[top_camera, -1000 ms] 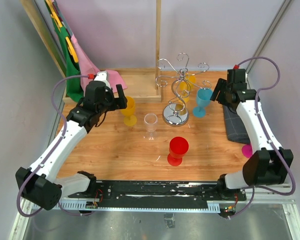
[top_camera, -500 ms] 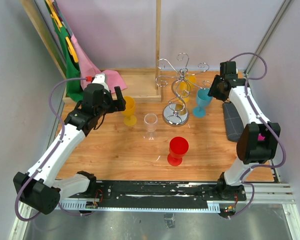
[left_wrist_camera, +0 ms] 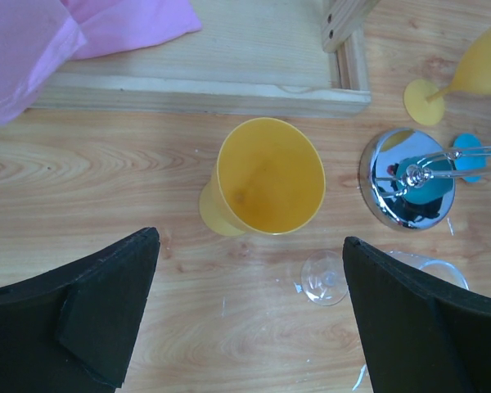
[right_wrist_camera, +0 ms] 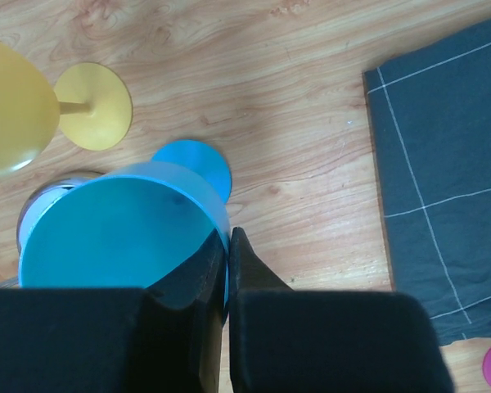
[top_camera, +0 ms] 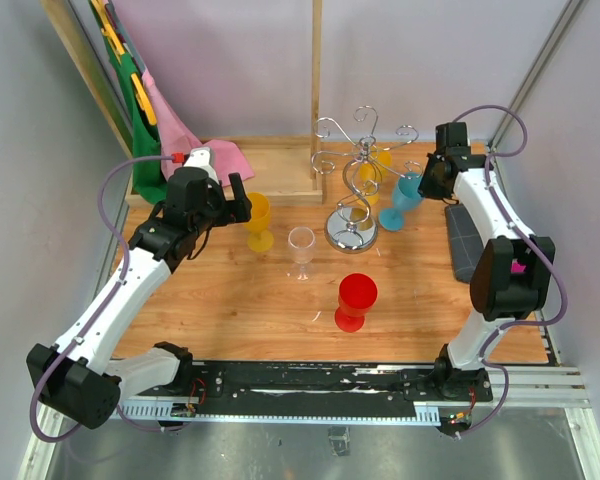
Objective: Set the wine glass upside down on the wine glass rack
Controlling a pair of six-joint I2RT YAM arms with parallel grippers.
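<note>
WINE GLASS IN GRIP BESIDE THE RACK: The blue glass sits mouth up just right of the chrome rack, toward the far right of the table. Its long axis is near vertical but leaning, with the bowl tipped toward the right gripper and the round foot nearer the rack's mirrored base. The right gripper is clamped on the bowl's rim on the side away from the rack; of its 2 fingers, 1 is inside the bowl and 1 outside, so the glass hangs below and ahead of the wrist, its mouth facing the wrist camera. Whether the foot touches the table cannot be told. A dark cloth lies just right of the glass, and a 2nd yellow glass stands beyond it, behind the rack. At far left, the left gripper hovers with jaws spread wide and holding nothing, a yellow glass upright below and just ahead of them. A clear glass and a red glass stand apart nearer the arms' bases.
</note>
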